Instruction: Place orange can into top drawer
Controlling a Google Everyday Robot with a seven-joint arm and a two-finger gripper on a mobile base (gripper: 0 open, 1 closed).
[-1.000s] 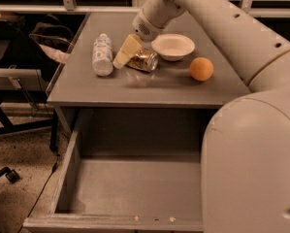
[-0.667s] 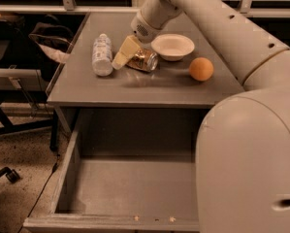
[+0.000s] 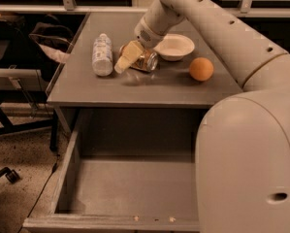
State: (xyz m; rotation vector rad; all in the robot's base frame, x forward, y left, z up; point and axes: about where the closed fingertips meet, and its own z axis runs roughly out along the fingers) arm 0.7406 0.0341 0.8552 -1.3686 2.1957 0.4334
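The orange can (image 3: pixel 147 61) lies on its side on the grey cabinet top (image 3: pixel 149 86), between the water bottle and the white bowl. My gripper (image 3: pixel 128 56) reaches down from the arm and sits right at the can's left end, covering part of it. The top drawer (image 3: pixel 130 188) is pulled out below the cabinet top, with nothing on its flat grey bottom. My arm's large pale body hides the drawer's right side.
A clear plastic water bottle (image 3: pixel 102 54) lies left of the can. A white bowl (image 3: pixel 174 46) stands just right of it and a round orange fruit (image 3: pixel 201 69) further right. Dark chairs and a bag (image 3: pixel 42 38) stand left of the cabinet.
The gripper stays at the can, which has not visibly moved. The arm's near body has shifted slightly in the view.
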